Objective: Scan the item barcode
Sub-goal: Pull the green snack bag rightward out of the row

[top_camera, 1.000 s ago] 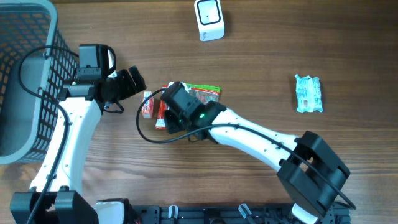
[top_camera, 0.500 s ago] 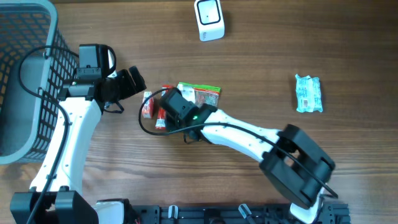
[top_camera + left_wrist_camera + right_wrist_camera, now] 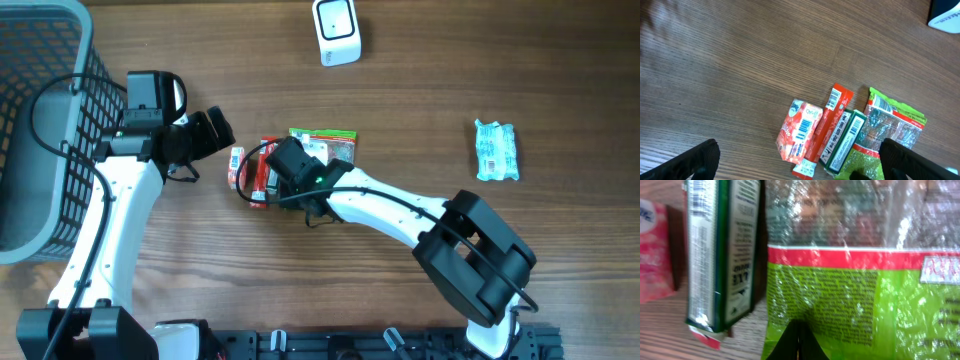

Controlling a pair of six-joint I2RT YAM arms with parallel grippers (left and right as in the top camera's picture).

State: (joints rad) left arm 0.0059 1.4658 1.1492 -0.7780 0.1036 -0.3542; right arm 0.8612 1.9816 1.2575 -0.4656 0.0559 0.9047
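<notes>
Downward has moved the right arm [image 3: 400, 215]; right gripper [image 3: 797, 340] fully closed, tips against the green snack packet [image 3: 840, 295]; left gripper [image 3: 215, 128] spread wide, empty.

Reads to me as a mock shop checkout set up on a robot test bench, not a real store. Evidence:
- Wood-grain surface [image 3: 480, 60].
- Grey mesh shopping basket [image 3: 90, 70] at the far left.
- Small white barcode scanner [image 3: 336, 30] standing at the far edge, middle.
- Retail goods lying loose, with printed barcodes showing: a green snack bag [image 3: 892, 125], a red packet [image 3: 799, 131], and a pale blue packet [image 3: 496, 150] off to the right.
- Black rail [image 3: 330, 345] along the near edge, with my left arm [image 3: 110, 220] and right arm [image 3: 400, 215] based by it.
</notes>
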